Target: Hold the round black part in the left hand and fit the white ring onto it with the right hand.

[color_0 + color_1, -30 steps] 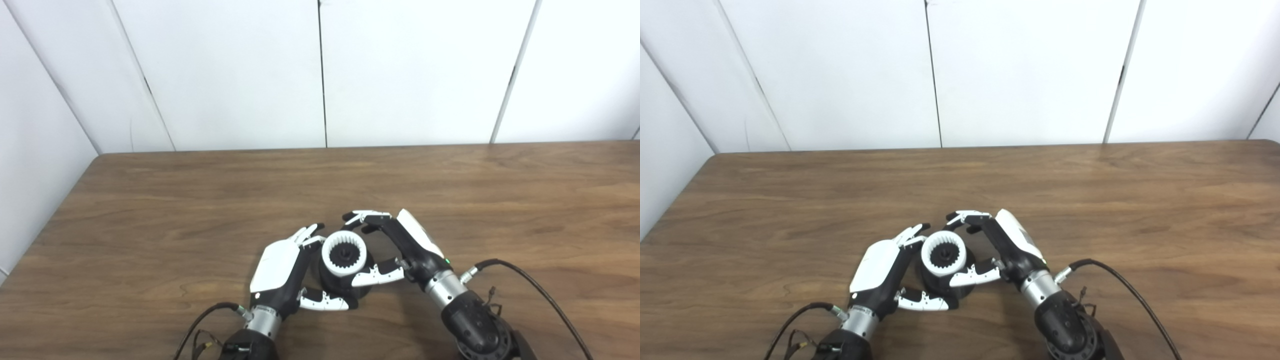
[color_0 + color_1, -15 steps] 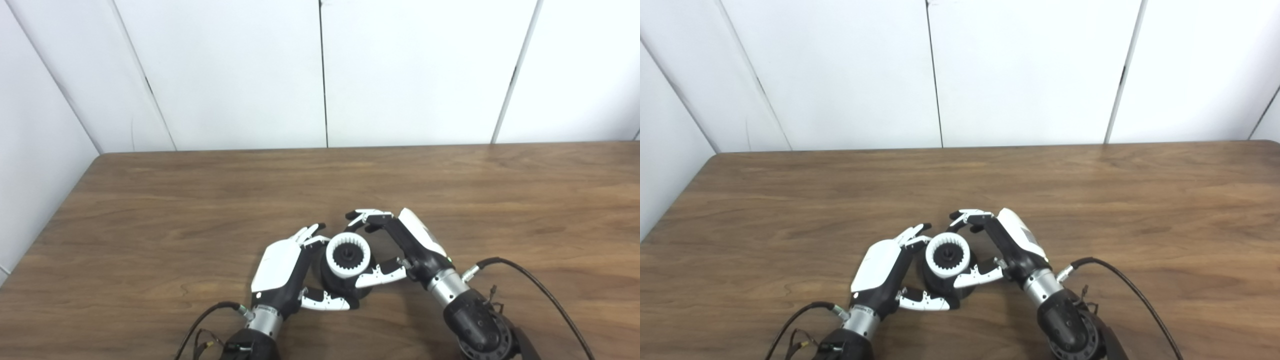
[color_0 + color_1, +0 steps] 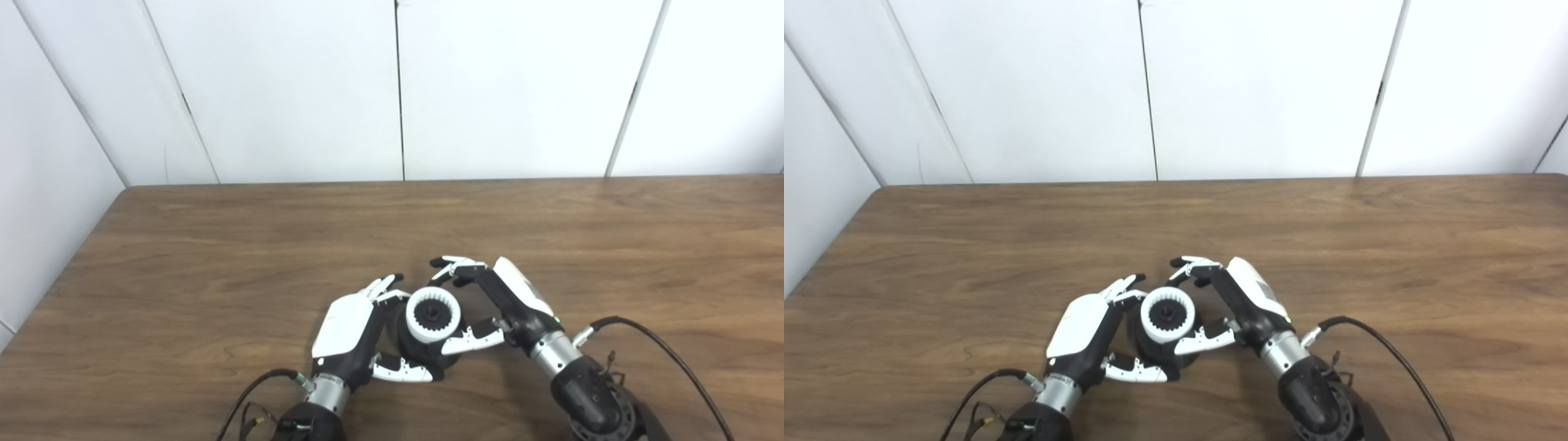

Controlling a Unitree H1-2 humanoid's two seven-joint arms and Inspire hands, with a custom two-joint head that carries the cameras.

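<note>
The ring was white and toothed, the part black, the hands white and black, the table brown woodgrain.

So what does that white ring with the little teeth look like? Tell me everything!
The white ring is a short, thick band that looks like plastic, with small teeth all around its inside. It sits on top of the round black part, its opening tipped up toward the camera, and a dark hub shows through its middle. The right hand curls around it, thumb touching the near rim. The left hand holds the black part beneath.
</note>
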